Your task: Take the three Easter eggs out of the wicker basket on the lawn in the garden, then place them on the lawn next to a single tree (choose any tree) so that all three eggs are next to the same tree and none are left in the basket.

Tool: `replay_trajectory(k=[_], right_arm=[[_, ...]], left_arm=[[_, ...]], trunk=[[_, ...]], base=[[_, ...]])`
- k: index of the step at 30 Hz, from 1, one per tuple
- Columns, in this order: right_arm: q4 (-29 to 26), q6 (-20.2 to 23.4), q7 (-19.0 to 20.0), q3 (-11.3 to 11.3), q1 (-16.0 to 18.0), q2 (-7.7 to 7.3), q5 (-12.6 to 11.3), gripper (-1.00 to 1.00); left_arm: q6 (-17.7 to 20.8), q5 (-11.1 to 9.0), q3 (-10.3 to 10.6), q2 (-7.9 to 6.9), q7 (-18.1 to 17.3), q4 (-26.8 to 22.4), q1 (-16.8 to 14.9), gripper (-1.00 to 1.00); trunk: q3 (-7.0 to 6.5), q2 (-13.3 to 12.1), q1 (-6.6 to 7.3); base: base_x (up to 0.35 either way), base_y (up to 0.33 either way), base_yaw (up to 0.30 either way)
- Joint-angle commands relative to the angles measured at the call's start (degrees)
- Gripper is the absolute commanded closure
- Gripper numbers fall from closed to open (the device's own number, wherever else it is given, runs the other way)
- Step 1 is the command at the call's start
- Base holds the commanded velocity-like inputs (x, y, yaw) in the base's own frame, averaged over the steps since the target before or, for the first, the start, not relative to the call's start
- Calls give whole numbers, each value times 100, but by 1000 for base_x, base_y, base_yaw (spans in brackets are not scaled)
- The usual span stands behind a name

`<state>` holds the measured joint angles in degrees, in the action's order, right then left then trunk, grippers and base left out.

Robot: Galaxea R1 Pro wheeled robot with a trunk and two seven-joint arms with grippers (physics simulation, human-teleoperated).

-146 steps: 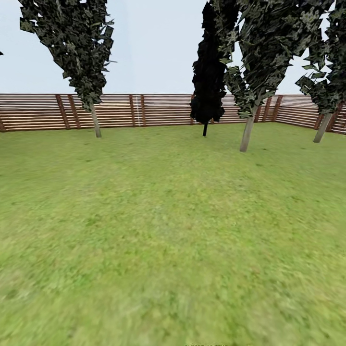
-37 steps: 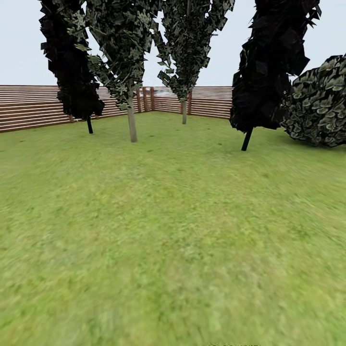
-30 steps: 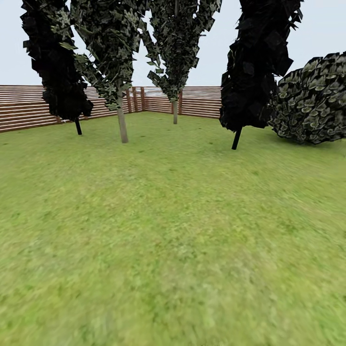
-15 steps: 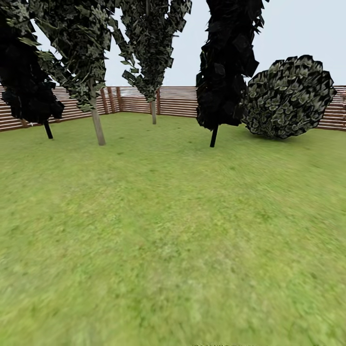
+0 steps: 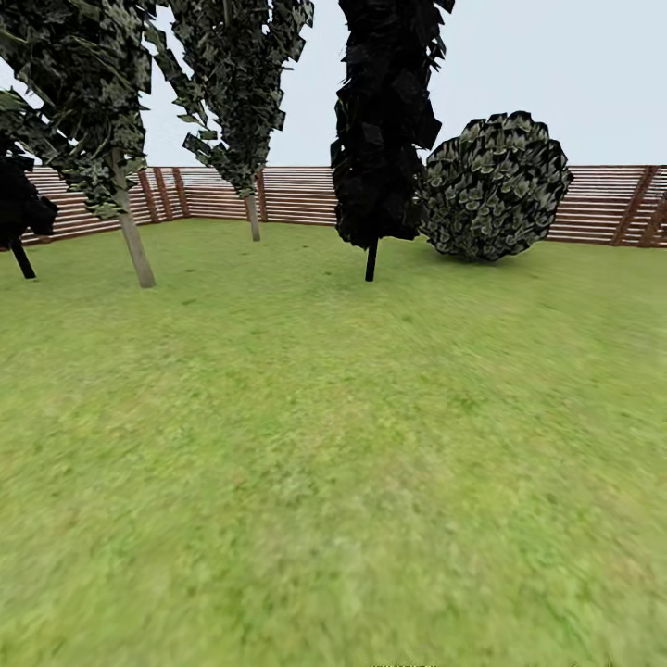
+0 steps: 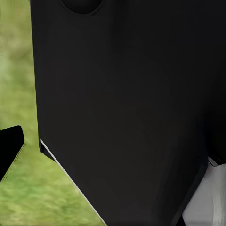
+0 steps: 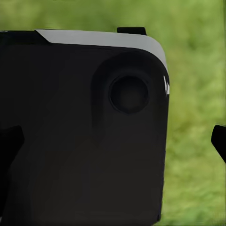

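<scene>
Open lawn (image 5: 333, 463) and a fenced garden edge are seen from the head camera; the eggs and basket are not in view.

In the wrist views dark fingertip pieces (image 6: 10, 148) (image 7: 219, 141) are glimpsed against blurred grass beside a large black body panel (image 6: 127, 103) (rounded, with a pale edge in the right wrist view), but whether either gripper is released or clenched cannot be told, and nothing is seen held. In the head view, a pale-trunked tree (image 5: 130, 236) is placed at ten o'clock, a second one (image 5: 252, 215) at eleven, a thin dark-foliage tree (image 5: 375, 167) at twelve, and a round leafy bush (image 5: 496, 185) at one. A slatted wooden fence (image 5: 593, 204) is set behind them under pale sky.
</scene>
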<state>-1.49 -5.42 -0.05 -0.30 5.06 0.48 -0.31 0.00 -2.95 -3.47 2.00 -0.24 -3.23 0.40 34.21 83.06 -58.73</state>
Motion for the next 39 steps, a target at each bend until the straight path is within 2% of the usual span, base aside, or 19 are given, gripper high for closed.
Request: replay_trajectory(k=[1,39], right_arm=[[7,-21,-2,-4,4,-1,-4,-100],[8,-30,-4,4,4,-4,-4,-100]], left_arm=[[0,-31,-31,2,-2,-11,4,-100],[0,-32,-31,2,-2,-11,4,-100]], trunk=[[4,2,0],[4,2,0]], base=[[0,0,-289],[0,0,-289]])
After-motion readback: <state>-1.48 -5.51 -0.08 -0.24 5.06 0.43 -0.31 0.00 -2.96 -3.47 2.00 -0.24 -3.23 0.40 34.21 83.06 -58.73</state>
